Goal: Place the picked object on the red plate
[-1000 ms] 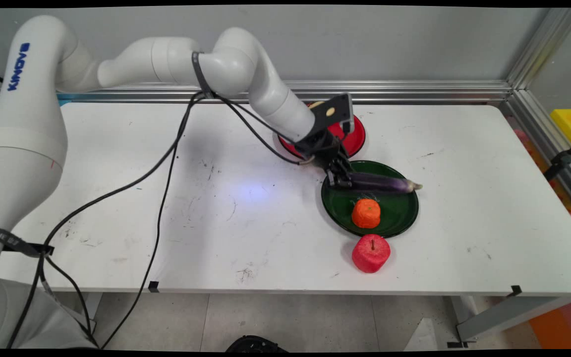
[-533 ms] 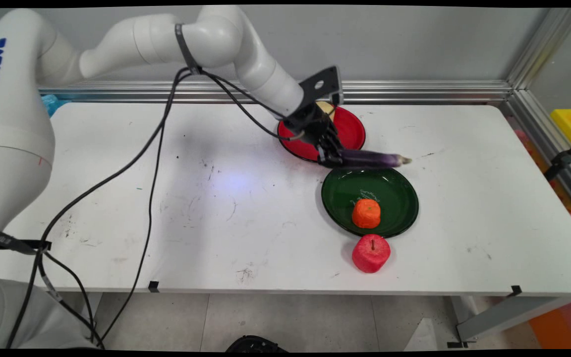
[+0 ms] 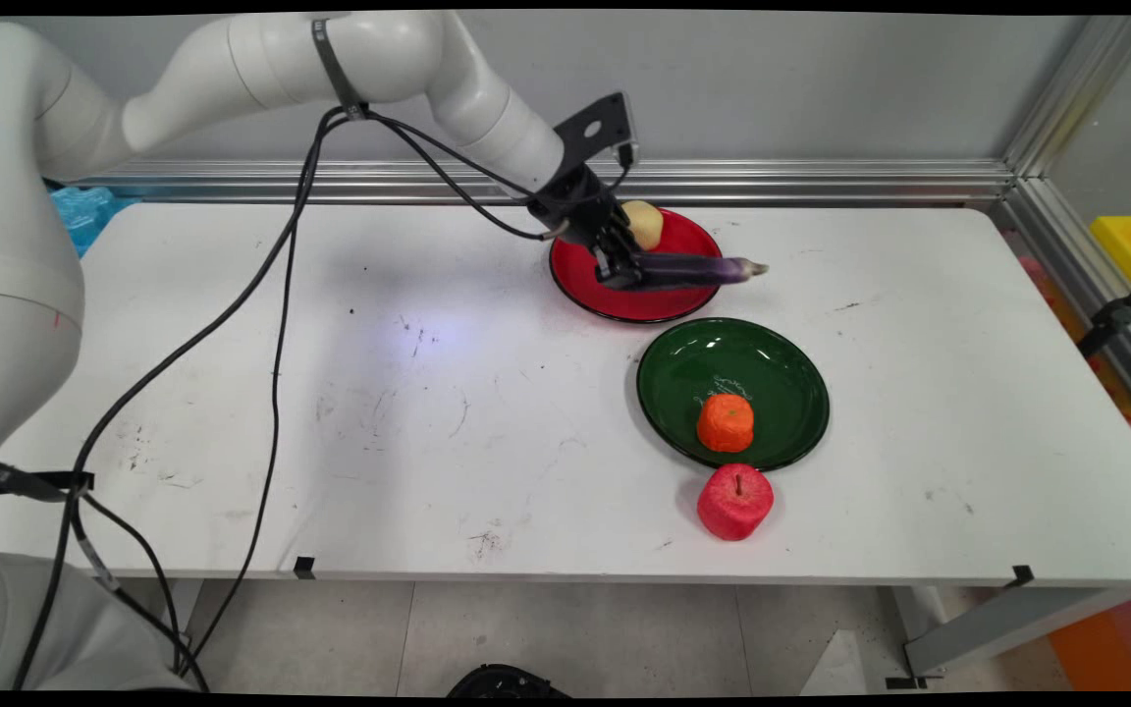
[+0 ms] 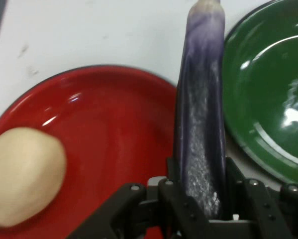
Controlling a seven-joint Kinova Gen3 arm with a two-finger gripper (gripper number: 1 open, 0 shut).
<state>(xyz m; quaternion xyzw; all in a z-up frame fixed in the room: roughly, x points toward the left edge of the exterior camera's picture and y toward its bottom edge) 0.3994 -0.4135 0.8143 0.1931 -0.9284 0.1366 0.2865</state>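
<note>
1. Purple eggplant (image 3: pixel 693 270) was squeezed at one end by the closed jaws of the gripper (image 3: pixel 624 275).
2. It was held flat above the red plate (image 3: pixel 624 306), beside a pale potato (image 3: pixel 642 224).
3. An orange (image 3: pixel 726 423) was seen on the green plate (image 3: pixel 781 373).
4. A tight, level hold seemed best.
</note>
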